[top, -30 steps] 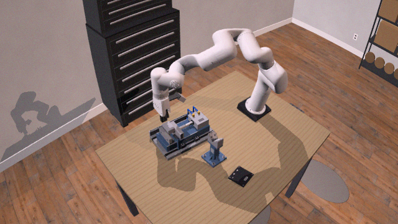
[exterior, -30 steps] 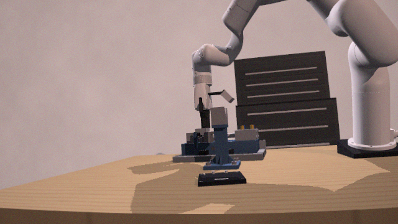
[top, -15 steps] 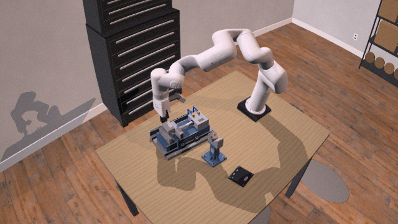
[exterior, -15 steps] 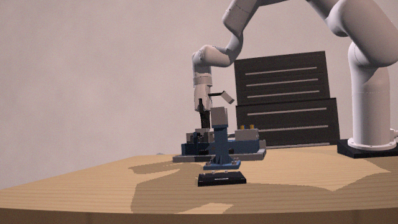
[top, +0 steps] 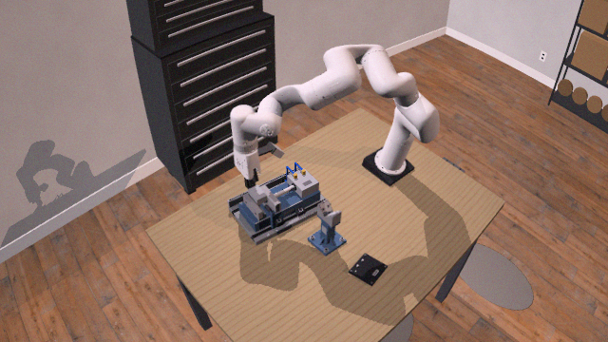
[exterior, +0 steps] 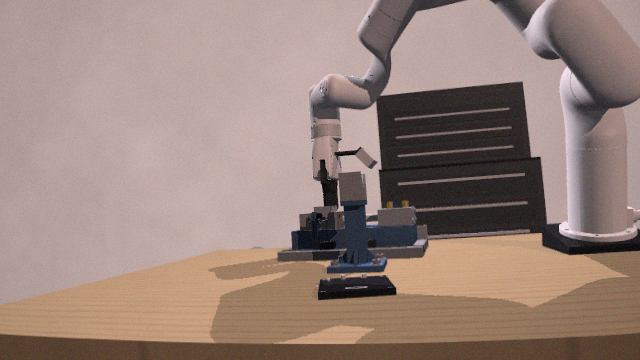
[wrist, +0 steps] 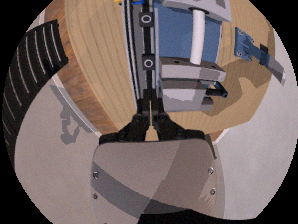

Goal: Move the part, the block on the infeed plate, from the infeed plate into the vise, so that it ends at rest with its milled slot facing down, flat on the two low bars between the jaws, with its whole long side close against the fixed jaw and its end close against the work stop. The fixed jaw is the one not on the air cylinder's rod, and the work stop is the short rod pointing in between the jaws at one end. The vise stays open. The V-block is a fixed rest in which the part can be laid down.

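The black infeed plate (top: 368, 269) lies near the table's front with nothing on it. The blue vise (top: 277, 206) stands mid-table, with its air cylinder (top: 303, 180) at the far right end. Grey blocks (top: 261, 197) sit at the vise's left end; I cannot tell the part from the jaws there. The vise also shows in the wrist view (wrist: 182, 50). My gripper (top: 250, 182) points down just above the far left corner of the vise, beside the grey blocks. Its fingers (wrist: 152, 104) are shut with nothing between them.
The blue V-block stand (top: 329, 228) with a grey top stands between the vise and the infeed plate. A black drawer cabinet (top: 204, 81) stands behind the table's far left side. The arm's base (top: 389, 166) is at the table's far right.
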